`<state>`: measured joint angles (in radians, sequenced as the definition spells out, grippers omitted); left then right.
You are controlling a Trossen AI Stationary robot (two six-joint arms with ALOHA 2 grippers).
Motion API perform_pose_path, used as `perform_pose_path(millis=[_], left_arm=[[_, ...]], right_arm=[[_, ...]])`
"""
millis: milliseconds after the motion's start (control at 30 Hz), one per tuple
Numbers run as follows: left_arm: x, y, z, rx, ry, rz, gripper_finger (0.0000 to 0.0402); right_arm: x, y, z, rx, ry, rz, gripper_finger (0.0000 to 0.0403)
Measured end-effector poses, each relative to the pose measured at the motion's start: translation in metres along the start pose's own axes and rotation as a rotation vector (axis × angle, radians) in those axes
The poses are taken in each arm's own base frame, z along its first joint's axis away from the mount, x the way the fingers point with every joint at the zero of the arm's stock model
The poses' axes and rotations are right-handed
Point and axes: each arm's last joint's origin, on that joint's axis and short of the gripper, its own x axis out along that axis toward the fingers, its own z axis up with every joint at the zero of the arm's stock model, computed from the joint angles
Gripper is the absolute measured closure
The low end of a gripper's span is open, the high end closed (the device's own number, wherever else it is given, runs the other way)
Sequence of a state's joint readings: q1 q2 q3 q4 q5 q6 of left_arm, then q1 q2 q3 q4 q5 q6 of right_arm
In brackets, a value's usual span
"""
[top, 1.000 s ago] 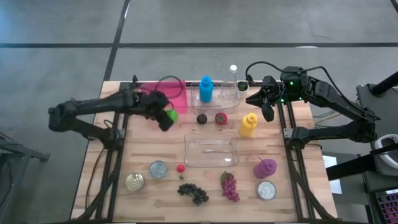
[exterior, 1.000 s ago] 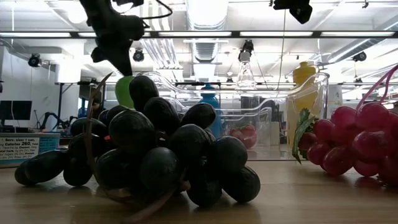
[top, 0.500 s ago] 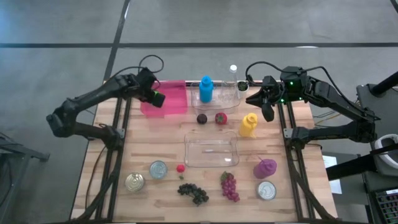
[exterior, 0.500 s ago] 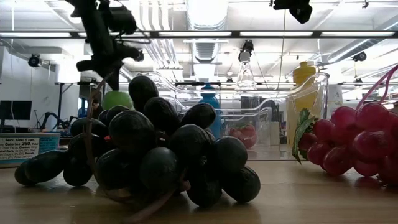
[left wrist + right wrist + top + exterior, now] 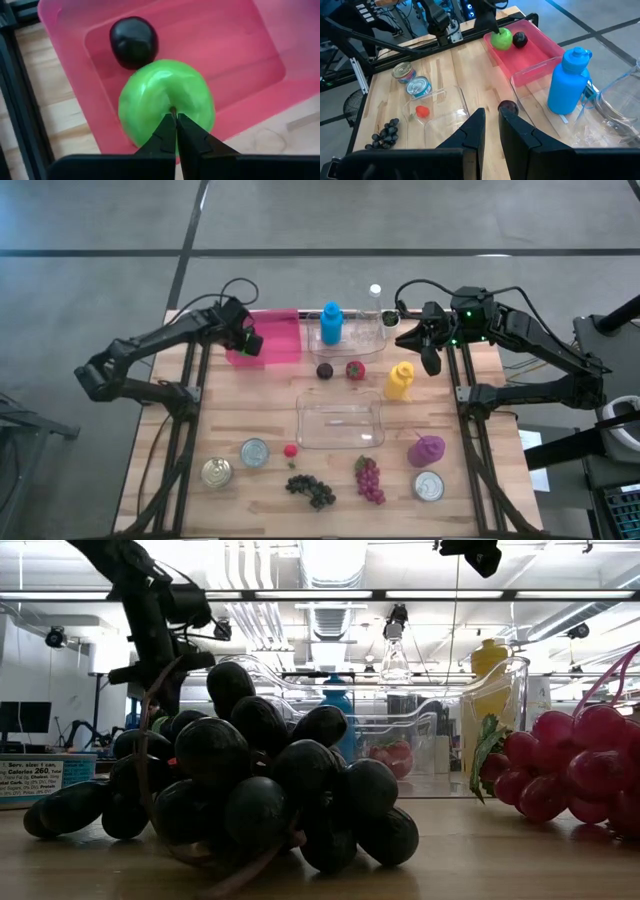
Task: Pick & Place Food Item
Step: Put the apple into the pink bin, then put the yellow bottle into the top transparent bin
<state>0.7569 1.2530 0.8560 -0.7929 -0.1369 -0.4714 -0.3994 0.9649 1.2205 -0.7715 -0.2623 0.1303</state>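
1. Since a second ago my left pincer (image 5: 175, 120) has carried the green apple (image 5: 166, 102) from beside the pink tray (image 5: 285, 345) to over its inside; my right arm has not shifted.
2. Left pincer: fingers clamped together on the apple's stem, with the apple hanging just above the tray floor beside one dark plum (image 5: 133, 41).
3. Right pincer (image 5: 431, 360): hovering off the table's (image 5: 230, 420) far right corner, fingers nearly together, gripping nothing.
4. Apple: one, round, glossy bright green, with a small dimple at the stem.
5. Count across the table:
   - two dark plums, one in the tray and one (image 5: 325, 370) on the wood
   - two strawberries, a larger (image 5: 355, 369) and a smaller (image 5: 290, 449)
   - two grape bunches, dark (image 5: 311, 490) and red (image 5: 369, 479)
   - three tins (image 5: 255, 452)
   - two clear tubs, one empty (image 5: 340, 421) and one (image 5: 360, 330) holding a blue bottle (image 5: 331, 323)
   - one yellow bottle (image 5: 400, 380)
   - one purple bottle (image 5: 425, 449)
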Motion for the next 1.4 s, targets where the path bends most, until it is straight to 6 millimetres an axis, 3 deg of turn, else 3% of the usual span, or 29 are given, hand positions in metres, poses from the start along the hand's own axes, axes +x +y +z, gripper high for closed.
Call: perform_pose_path(millis=[233, 600, 800, 1133, 1400], left_arm=[[0.003, 0.001, -0.001, -0.003, -0.001, 0.003, 0.039], [0.003, 0.001, 0.0, -0.04, -0.01, 0.003, 0.0292], [0.0, 0.001, 0.002, -0.037, -0.014, 0.001, 0.0264], [-0.05, -0.013, 0.031, -0.037, -0.19, -0.113, 0.0275], [-0.086, -0.042, 0.019, 0.108, -0.27, -0.248, 0.0309]], right_arm=[[0.0, 0.0, 0.0, 0.0, 0.0, 0.0, 0.0351], [0.0, 0.0, 0.0, 0.001, 0.0, 0.0, 0.0351], [0.0, 0.0, 0.0, 0.0, 0.0, 0.0, 0.0351], [0.0, 0.0, 0.0, 0.075, 0.0, 0.0, 0.0351], [0.0, 0.001, -0.001, 0.016, 0.012, 0.009, 0.0351]])
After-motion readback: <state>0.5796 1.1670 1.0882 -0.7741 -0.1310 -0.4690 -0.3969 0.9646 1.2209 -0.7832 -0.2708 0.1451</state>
